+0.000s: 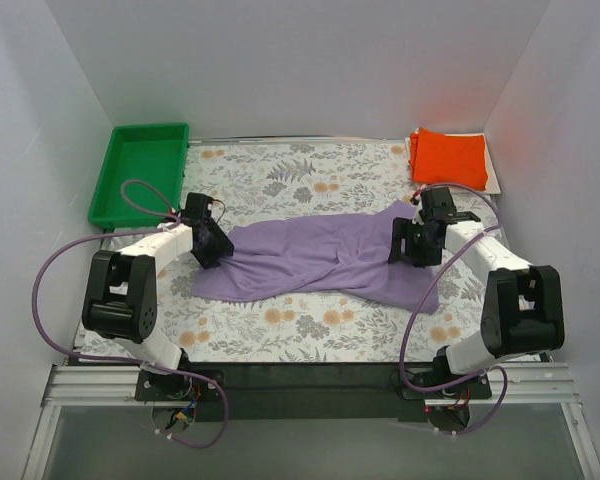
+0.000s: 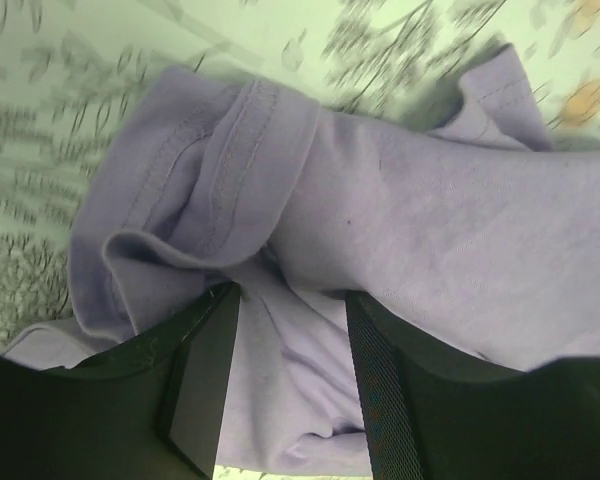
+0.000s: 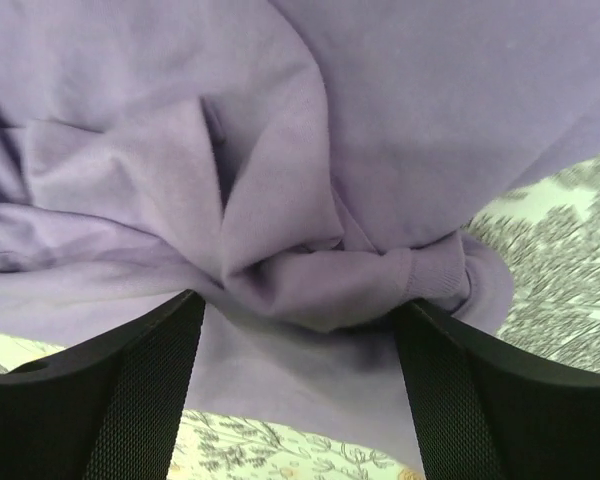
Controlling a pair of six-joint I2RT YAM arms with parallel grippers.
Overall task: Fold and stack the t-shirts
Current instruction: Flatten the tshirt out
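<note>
Two arms reach inward over the flowered table (image 1: 310,175), one at each end of the lavender t-shirt (image 1: 325,262). The shirt lies rumpled and stretched sideways across the middle of the table, well apart from the other garments. The left gripper (image 1: 212,245) sits at the shirt's left end, where the cloth narrows toward it. In the left wrist view its two dark fingers (image 2: 205,380) stand a moderate way apart. Purple cloth fills the gap between them, and a stitched hem (image 2: 235,150) is folded over just beyond the tips. Whether the jaws are pinching the cloth or only straddling it cannot be told, and that view is somewhat blurred. The right gripper (image 1: 412,243) sits at the shirt's right end, between its far and near edges. In the right wrist view its fingers (image 3: 150,380) stand wider apart. A thick bunch of gathered folds lies between them, with a rolled ribbed edge (image 3: 440,280) just beside the right-hand finger. Here too it cannot be told whether the cloth is clamped or merely lies between the jaws. At the far right corner the orange t-shirt (image 1: 448,158) lies folded to a rectangle. It rests on top of the whitish t-shirt (image 1: 492,165), of which only a thin strip shows at the right side. At the far left corner stands a green tray (image 1: 105,190), touching none of the shirts.
</note>
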